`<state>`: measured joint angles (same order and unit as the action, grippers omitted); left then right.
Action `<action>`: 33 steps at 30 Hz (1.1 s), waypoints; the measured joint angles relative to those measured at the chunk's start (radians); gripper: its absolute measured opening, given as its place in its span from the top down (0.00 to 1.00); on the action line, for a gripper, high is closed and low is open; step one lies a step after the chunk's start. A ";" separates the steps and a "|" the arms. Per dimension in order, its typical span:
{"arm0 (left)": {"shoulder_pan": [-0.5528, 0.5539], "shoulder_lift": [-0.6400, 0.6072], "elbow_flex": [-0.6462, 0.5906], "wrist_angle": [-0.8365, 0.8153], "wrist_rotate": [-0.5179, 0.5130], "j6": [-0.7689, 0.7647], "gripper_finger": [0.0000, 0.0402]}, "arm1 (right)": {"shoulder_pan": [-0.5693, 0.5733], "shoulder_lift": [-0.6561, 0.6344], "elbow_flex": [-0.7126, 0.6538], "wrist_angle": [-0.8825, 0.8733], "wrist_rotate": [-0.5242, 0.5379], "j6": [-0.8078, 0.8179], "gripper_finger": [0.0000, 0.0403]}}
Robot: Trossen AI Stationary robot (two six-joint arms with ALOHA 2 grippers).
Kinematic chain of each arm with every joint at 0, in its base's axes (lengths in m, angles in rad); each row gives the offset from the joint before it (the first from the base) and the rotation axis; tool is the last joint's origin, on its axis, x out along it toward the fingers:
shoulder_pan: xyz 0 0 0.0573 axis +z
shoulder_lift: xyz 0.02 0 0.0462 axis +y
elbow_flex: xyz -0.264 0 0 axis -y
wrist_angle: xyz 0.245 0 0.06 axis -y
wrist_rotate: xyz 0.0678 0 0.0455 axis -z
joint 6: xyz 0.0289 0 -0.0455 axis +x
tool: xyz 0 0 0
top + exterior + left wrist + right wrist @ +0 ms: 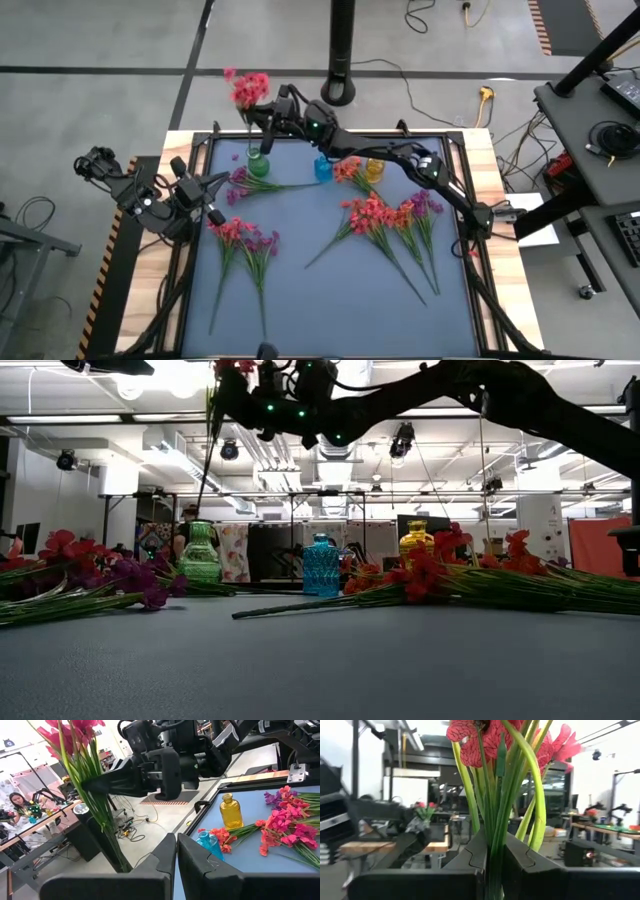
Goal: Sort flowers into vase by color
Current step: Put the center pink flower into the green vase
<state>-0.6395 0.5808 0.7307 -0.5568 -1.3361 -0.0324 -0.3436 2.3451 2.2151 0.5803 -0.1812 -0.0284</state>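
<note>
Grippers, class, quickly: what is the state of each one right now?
Left tool: closed, holding nothing, over the table's left side.
Right tool: closed on pink-red flower stems, above the green vase.

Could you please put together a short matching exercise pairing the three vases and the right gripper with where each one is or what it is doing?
Things:
1. green vase
2. blue vase
3. yellow vase
4. right gripper

Places or states:
a. middle of the vase row
b. clamped on a pink-red flower bunch, lifted
c. under the lifted stems
d. beside orange-red blossoms, at the row's end towards the right arm's side

Pairs: 1-c, 2-a, 3-d, 4-b
</note>
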 joint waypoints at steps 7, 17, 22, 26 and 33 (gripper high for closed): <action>0.000 0.000 0.000 0.000 0.000 -0.003 1.00 | 0.008 0.000 0.054 -0.146 -0.010 -0.046 0.94; 0.000 0.000 0.000 0.000 0.000 -0.003 1.00 | 0.008 0.000 0.052 -0.197 -0.003 -0.060 0.94; 0.000 0.000 0.000 -0.001 0.001 -0.003 1.00 | 0.004 0.000 0.051 -0.212 -0.001 -0.035 0.87; 0.000 0.000 0.000 -0.001 0.001 -0.006 1.00 | 0.003 0.003 0.050 -0.238 0.013 -0.006 0.79; 0.000 0.000 0.000 -0.002 0.001 -0.007 1.00 | 0.003 0.002 0.050 -0.381 0.026 -0.006 0.62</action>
<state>-0.6395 0.5811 0.7307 -0.5583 -1.3350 -0.0395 -0.3405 2.3470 2.2650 0.1993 -0.1547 -0.0341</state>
